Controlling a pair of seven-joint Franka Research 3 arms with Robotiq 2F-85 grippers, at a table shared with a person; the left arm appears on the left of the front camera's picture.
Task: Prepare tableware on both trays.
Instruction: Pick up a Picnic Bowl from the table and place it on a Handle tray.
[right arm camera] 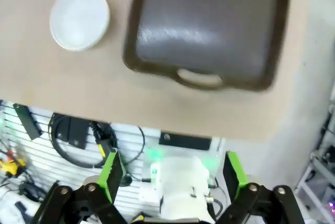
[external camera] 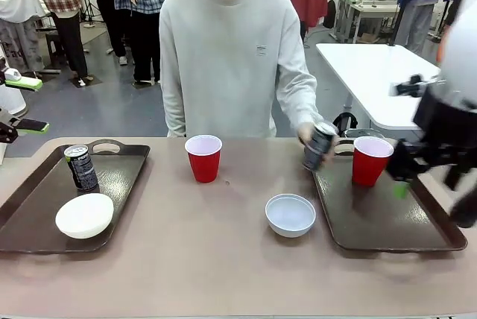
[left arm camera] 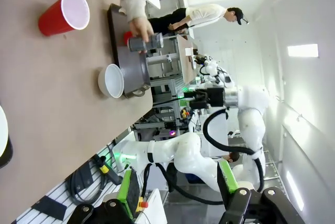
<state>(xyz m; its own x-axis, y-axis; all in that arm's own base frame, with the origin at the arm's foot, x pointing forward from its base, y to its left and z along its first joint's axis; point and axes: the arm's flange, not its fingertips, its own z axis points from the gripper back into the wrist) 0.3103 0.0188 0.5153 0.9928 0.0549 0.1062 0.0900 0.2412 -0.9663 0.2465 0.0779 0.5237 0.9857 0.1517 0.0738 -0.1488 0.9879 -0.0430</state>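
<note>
Both arms hover, left fingers (left arm camera: pixel 124 195) and right fingers (right arm camera: pixel 111 176) spread wide.

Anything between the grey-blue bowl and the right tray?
Nothing visible. The grey-blue bowl sits on the table beside the right tray, by its left rim. The tray's near half is bare; the red cup and can are at its far end.

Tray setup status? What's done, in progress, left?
Done: left tray holds a can and the white bowl; right tray holds a red cup. In hand: the person's hand holds the second can at the right tray's edge. Left: the other red cup and the grey-blue bowl sit on the table between the trays. The left gripper and right gripper are open, empty.
</note>
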